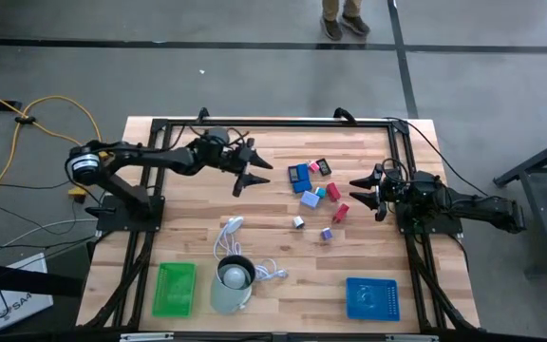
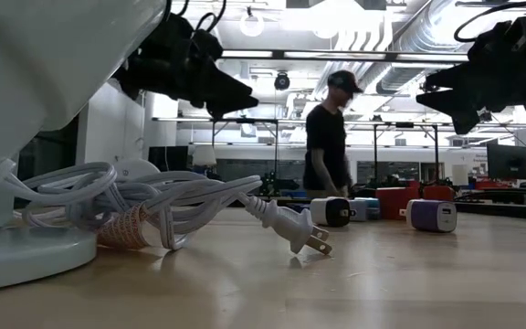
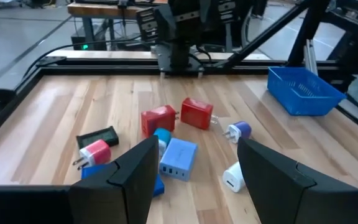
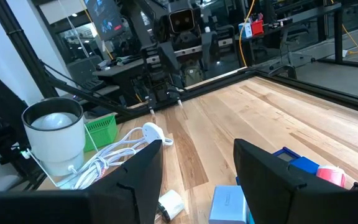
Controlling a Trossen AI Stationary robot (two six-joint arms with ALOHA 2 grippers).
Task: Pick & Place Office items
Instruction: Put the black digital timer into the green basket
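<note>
- Ten or so office items (image 1: 315, 195), small chargers and blocks in blue, red, pink, purple and white, lie clustered right of the counter's (image 1: 273, 252) middle, between the arms.
- Left claw (image 1: 252, 175) hovers open beside the cluster, holding nothing; right claw (image 1: 366, 193) hangs partly open and empty on the other side.
- Best, I judge, to single out an outlying piece, such as the purple charger (image 3: 240, 130), and close across its short sides.
- Pieces point every way; the light blue block (image 3: 178, 158) lies flat, its long axis slanting.
</note>
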